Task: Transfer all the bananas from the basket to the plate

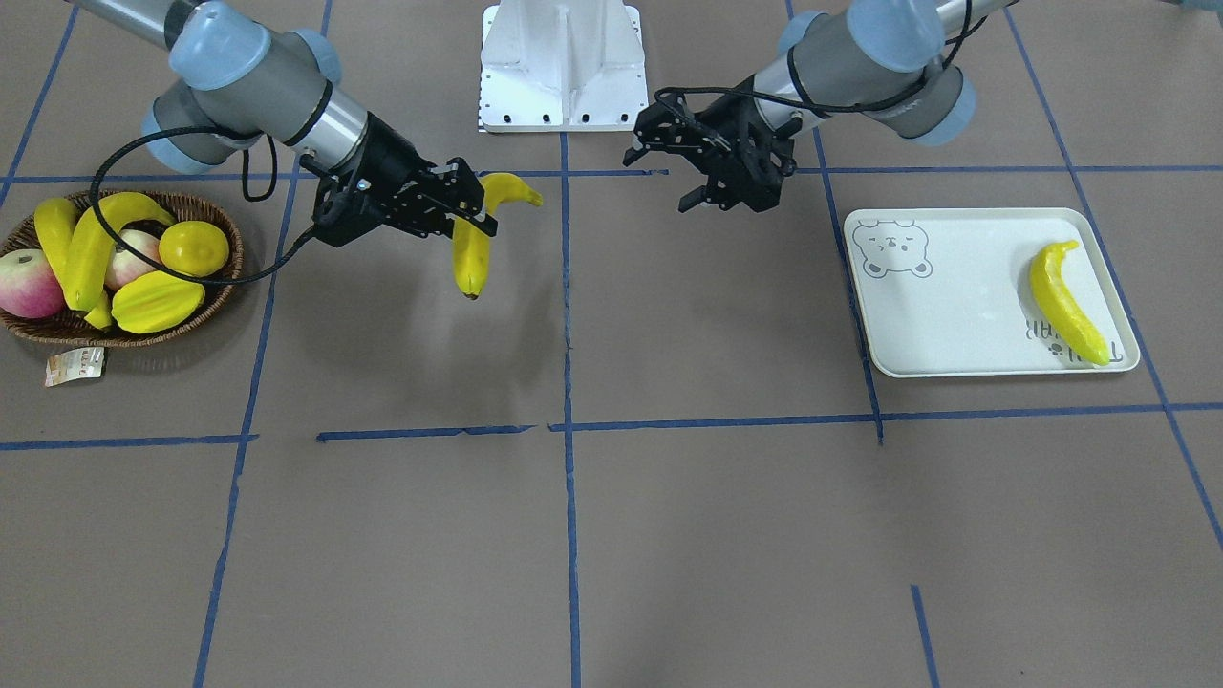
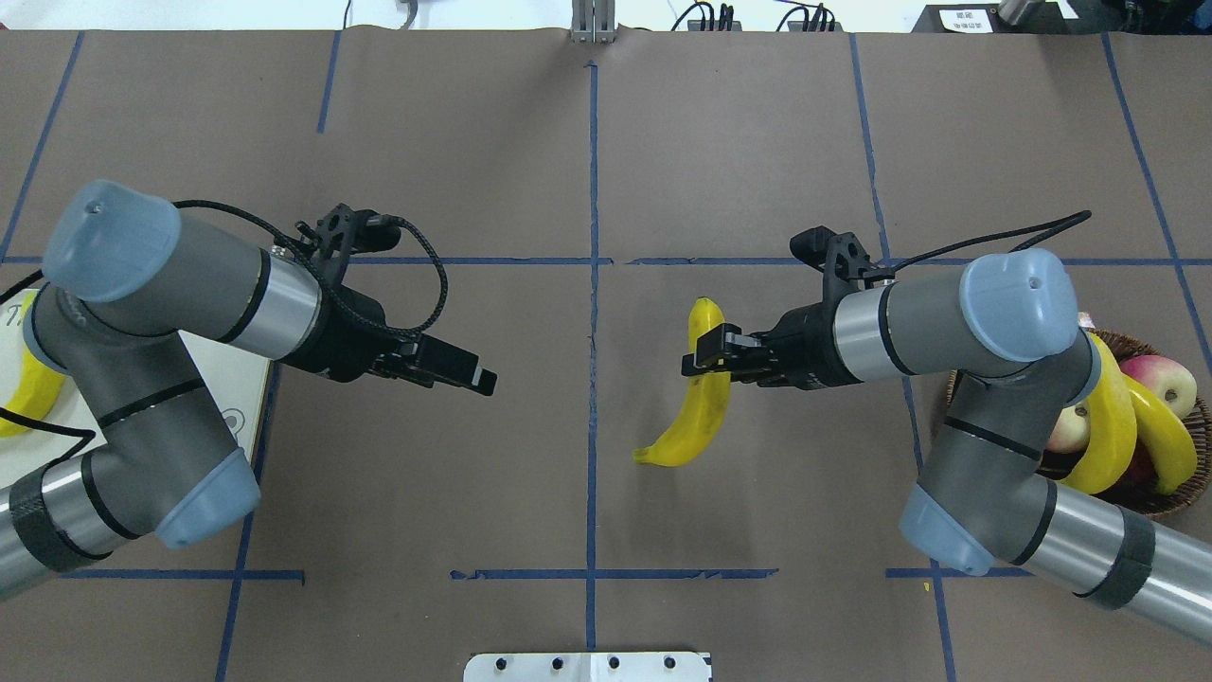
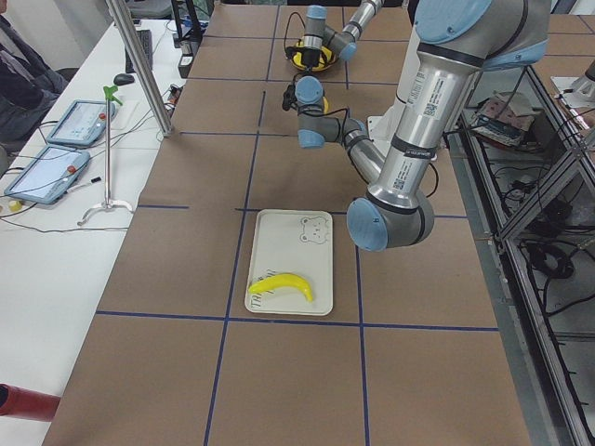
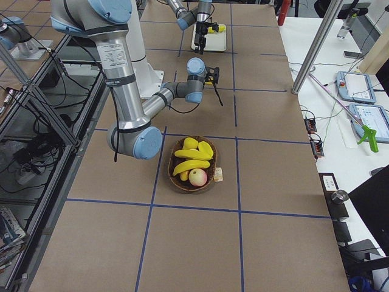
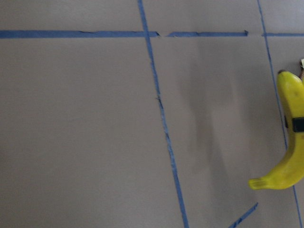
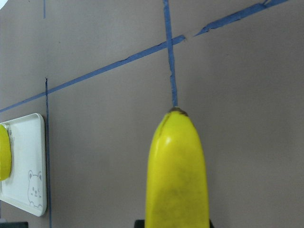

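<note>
one curved, glossy yellow banana (image 1: 471, 258) tight between the right jaws; left jaws seemingly spread apart

My right arm (image 4: 121, 73) hogs the front here, with my right gripper (image 4: 213, 76) out at 12 o'clock from the basket (image 4: 171, 167), too small and dark to tell how its jaws stand. Basket's got bananas (image 4: 192, 165) across the middle, an apple (image 4: 197, 177) at its 6 o'clock and a paper tag (image 4: 218, 174) by the rim at 4 o'clock. Way off at 12 o'clock the plate (image 4: 217, 42) has one banana (image 4: 214, 28) on it.
</note>
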You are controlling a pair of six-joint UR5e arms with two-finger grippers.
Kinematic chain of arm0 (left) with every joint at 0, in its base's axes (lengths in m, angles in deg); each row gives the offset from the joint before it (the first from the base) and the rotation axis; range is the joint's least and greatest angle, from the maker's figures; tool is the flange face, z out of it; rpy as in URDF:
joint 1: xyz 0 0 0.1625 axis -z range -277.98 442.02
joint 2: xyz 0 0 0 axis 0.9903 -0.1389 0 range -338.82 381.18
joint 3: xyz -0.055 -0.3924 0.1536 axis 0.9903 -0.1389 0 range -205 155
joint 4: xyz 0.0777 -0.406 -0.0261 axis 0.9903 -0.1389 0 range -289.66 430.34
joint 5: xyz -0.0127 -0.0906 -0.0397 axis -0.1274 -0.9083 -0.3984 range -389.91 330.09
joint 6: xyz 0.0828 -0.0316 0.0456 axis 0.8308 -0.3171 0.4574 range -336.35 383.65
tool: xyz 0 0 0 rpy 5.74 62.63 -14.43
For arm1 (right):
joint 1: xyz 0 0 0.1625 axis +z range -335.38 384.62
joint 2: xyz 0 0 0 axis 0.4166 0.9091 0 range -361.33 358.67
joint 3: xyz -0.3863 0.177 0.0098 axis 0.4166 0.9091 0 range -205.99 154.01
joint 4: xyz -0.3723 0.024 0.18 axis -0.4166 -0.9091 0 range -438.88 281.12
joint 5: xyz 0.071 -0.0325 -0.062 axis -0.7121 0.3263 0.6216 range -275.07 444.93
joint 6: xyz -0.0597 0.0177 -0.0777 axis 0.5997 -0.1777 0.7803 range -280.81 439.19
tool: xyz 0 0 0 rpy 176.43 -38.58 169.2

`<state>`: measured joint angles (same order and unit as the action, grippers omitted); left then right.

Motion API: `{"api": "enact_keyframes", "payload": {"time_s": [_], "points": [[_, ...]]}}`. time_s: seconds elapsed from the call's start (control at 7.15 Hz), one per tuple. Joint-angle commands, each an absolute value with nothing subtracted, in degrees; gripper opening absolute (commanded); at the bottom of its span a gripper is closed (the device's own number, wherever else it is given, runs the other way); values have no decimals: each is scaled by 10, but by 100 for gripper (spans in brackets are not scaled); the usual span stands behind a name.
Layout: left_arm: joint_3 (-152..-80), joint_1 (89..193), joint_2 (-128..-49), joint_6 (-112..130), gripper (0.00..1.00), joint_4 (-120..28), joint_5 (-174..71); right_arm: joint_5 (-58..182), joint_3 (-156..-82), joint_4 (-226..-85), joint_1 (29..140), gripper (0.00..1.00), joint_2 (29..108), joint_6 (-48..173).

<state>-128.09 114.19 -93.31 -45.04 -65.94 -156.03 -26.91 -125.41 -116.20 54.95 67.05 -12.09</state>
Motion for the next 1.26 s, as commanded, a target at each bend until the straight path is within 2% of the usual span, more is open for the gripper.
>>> {"api": "enact_keyframes", "payload": {"time_s": [0.0,0.42,1.12], "points": [[-1279,1098,-954,-445,99,-660,-1537,-241,-1239,-1164,527,7,633,-148],[-1270,1089,-954,-343,98,-662,-1537,-241,-1239,-1166,514,9,616,-151],[-1258,1080,-958,-321,86,-662,-1537,-241,-1244,-1165,509,11,611,-156]]}}
